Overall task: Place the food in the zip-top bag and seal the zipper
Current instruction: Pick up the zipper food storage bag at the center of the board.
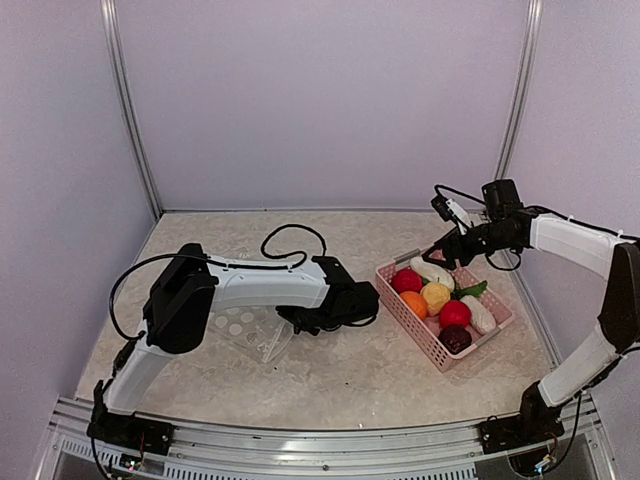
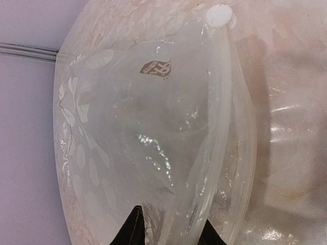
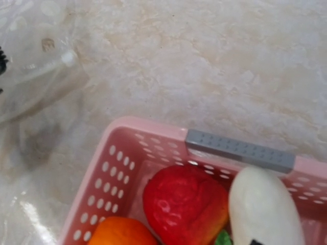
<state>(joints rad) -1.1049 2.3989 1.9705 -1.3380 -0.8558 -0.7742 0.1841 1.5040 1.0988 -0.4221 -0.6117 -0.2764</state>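
The clear dotted zip-top bag [image 1: 245, 328] lies flat left of centre. In the left wrist view the bag [image 2: 143, 132] fills the frame, with its pale zipper [image 2: 222, 102] running down the right side. My left gripper [image 1: 300, 325] is at the bag's right edge; its jaws [image 2: 173, 232] stand open astride the zipper edge. The food sits in the pink basket [image 1: 492, 330]: two red fruits [image 1: 406, 280], yellow ball [image 1: 436, 294], orange [image 1: 414, 305], dark purple ball [image 1: 455, 339], white oblong [image 1: 478, 313]. My right gripper [image 1: 442, 257] hovers open over the basket's far corner, above a red fruit and a white piece [image 3: 263, 209].
The basket rim [image 3: 127, 127] carries a grey strip [image 3: 240, 150]. A black cable [image 1: 292, 240] loops above the left arm. Purple walls and metal posts enclose the table. A corner of the bag [image 3: 36, 76] shows at the right wrist view's top left.
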